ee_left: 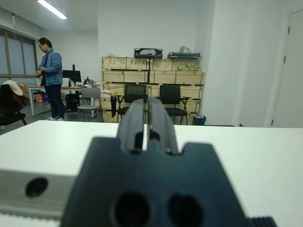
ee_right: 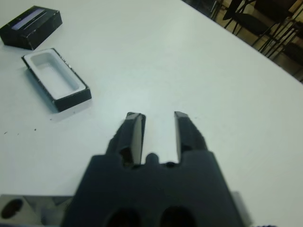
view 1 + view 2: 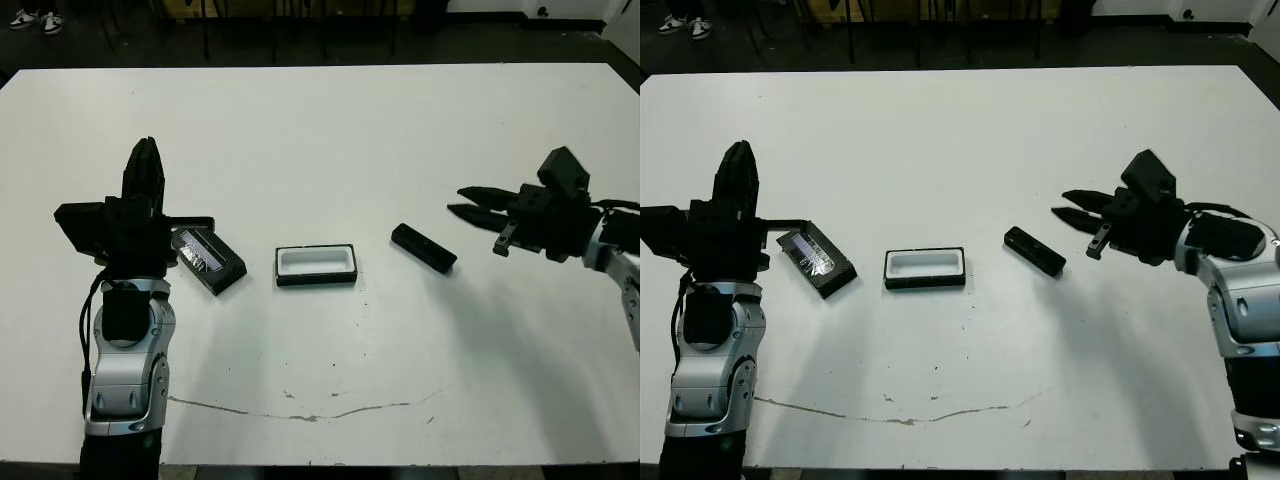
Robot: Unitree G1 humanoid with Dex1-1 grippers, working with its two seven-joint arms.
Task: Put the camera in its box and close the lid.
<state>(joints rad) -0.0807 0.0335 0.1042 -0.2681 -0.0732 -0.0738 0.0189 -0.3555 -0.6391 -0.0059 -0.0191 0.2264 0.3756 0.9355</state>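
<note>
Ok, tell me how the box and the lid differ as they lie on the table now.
The box shows a white-lined hollow, open and empty; the lid shows a flat black face with a glossy silvery strip. The box lies square to the table's front edge near the middle; the lid lies turned at an angle, to the box's left beside the left gripper. Both are black, rectangular, similar in size, flat on the white table, and untouched.

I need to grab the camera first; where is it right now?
In the head views the camera lies flat on the white table, right of centre, between the open box and the right gripper, touching neither.
</note>
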